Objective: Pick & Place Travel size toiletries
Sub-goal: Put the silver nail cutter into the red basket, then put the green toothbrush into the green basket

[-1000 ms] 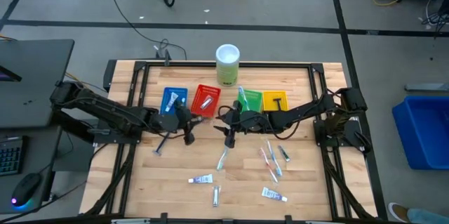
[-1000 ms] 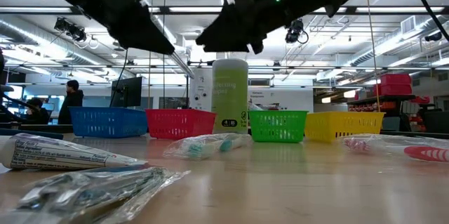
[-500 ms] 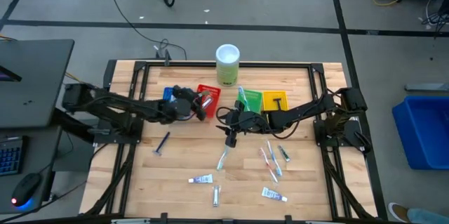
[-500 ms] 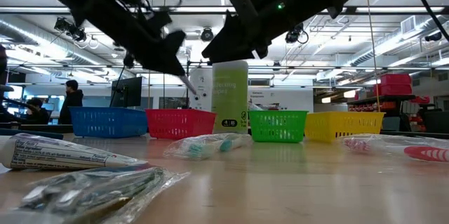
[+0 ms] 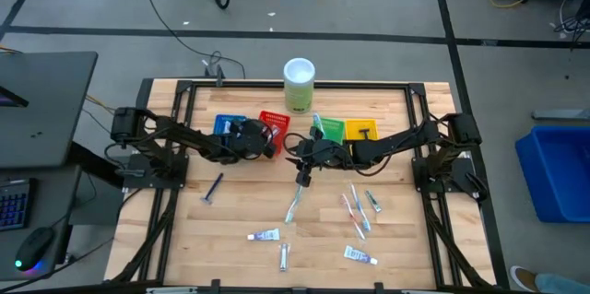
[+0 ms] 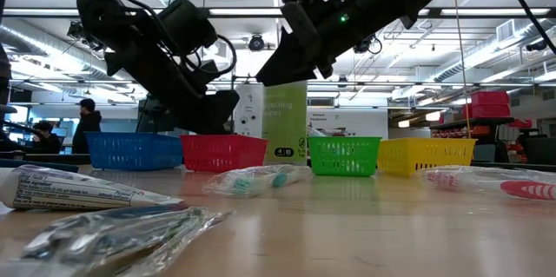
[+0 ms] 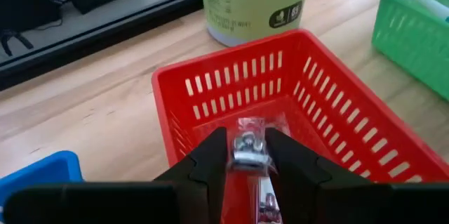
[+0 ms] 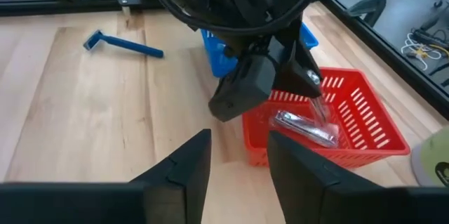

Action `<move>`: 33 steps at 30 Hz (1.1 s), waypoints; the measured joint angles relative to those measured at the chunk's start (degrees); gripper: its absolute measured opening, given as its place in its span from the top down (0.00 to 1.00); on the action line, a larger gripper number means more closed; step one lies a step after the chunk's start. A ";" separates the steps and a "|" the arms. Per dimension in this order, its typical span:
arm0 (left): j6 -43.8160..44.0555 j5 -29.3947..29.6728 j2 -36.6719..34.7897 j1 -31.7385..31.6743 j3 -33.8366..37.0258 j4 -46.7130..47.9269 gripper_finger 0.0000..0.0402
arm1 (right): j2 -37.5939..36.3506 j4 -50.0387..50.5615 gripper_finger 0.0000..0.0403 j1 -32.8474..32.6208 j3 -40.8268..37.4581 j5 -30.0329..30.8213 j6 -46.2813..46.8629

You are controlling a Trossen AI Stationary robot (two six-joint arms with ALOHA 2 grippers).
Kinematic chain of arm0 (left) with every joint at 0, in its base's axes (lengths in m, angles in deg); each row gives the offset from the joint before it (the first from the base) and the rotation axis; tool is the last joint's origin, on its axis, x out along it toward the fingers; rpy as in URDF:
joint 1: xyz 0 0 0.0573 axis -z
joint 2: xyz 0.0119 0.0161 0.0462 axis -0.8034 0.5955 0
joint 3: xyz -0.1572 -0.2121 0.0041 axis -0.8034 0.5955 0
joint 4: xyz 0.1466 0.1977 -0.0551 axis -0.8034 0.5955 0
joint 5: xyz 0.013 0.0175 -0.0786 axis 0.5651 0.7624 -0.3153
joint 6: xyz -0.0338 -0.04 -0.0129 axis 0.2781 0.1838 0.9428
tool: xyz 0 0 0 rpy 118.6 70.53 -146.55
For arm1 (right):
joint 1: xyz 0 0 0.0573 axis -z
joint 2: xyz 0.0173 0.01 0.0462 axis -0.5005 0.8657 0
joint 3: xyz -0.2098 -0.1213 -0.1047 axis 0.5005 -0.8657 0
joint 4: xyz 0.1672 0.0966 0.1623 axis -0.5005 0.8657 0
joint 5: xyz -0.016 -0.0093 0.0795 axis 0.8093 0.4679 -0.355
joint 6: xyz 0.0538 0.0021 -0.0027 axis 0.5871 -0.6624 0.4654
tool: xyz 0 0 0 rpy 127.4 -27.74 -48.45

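Note:
My left gripper [image 5: 265, 138] hovers over the red tray [image 5: 274, 121] and is opening to let go of a small clear-wrapped silver toiletry packet [image 7: 247, 148]. A second clear packet [image 8: 306, 128] lies on the red tray's floor. My right gripper [image 5: 302, 175] hangs open and empty over the middle of the table. Loose on the wood lie a wrapped toothbrush [image 5: 293, 206], white tubes [image 5: 265, 235] [image 5: 283, 257] [image 5: 359, 256], more toothbrushes [image 5: 355, 211] and a blue razor [image 5: 213, 188]. My left gripper still has the packet's upper end [image 7: 247, 138] between its two fingers [image 7: 211, 159], which slant down into the red tray from its near left side. The packet hangs below the fingertips inside the tray [image 8: 321, 109]; whether its lower end touches the floor I cannot tell.
Blue [image 5: 225, 127], green [image 5: 329, 132] and yellow [image 5: 362, 132] trays stand in a row with the red one near the far edge. A pale green cylinder with a white top [image 5: 299, 84] stands behind them. A dark frame [image 5: 175, 110] borders the table.
My left gripper has carried the packet from above the table's middle left toward the far edge, over the red tray, and has come down into it, now opening. The right arm has kept nearly still.

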State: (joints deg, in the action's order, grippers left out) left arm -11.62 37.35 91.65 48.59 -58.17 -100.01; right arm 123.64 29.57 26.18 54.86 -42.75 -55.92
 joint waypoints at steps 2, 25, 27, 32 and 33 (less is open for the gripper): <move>-0.54 0.00 0.00 -0.02 0.00 -0.07 0.72 | 0.00 0.25 0.65 0.02 0.00 0.00 0.00; -10.93 -5.61 -6.99 1.80 -4.25 0.69 0.60 | 2.05 -3.92 0.50 -0.35 -0.02 -19.49 -0.70; -12.89 -5.86 -10.68 2.27 -4.33 0.98 0.61 | 3.60 -4.70 0.49 -0.96 -0.05 -20.77 -2.47; -13.52 -5.77 -20.73 2.67 -4.39 7.75 0.61 | 6.21 -2.74 0.48 -2.64 -0.09 -20.79 -6.17; -13.20 -5.79 -22.65 2.74 -4.39 10.24 0.61 | 6.44 -2.09 0.48 -2.99 -0.09 -20.86 -6.86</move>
State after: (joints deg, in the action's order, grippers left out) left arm -24.81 31.56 69.00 51.33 -62.56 -89.77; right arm 130.08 27.48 23.19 54.77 -63.62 -62.78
